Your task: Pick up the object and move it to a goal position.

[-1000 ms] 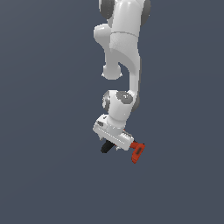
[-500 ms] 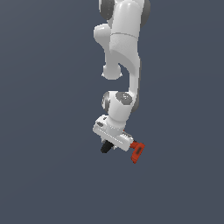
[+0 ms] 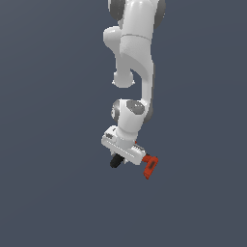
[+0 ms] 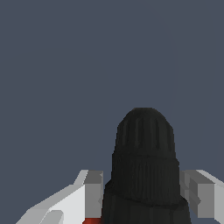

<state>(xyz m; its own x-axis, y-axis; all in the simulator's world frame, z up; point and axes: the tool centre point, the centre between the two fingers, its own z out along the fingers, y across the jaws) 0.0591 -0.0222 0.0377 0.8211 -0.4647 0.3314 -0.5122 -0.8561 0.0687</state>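
The little red drill (image 3: 149, 166) is hanging in the air, squeezed in the robot's gripper (image 3: 126, 159). In the exterior view its black tip (image 3: 115, 162) is poking out toward that view's left, and its blocky red end is sticking out toward that view's right, just below the white hand. In the wrist view the black tip (image 4: 144, 162) is filling the middle, and a grey finger (image 4: 93, 192) is sitting on each side of it, with a bit of red showing low down. The fingers are pinching the drill between them, pressed against its body. Nothing is under the drill that can be seen; there is only plain dark grey all around, with no bench or floor edge showing. The white arm (image 3: 135, 58) is reaching down from above and bending at its joints to carry the drill. So the picking-up part is looking done, since the drill is being held. What seems left is bringing it to the goal spot. No goal mark is showing in either view, so how far it has to go cannot be told.
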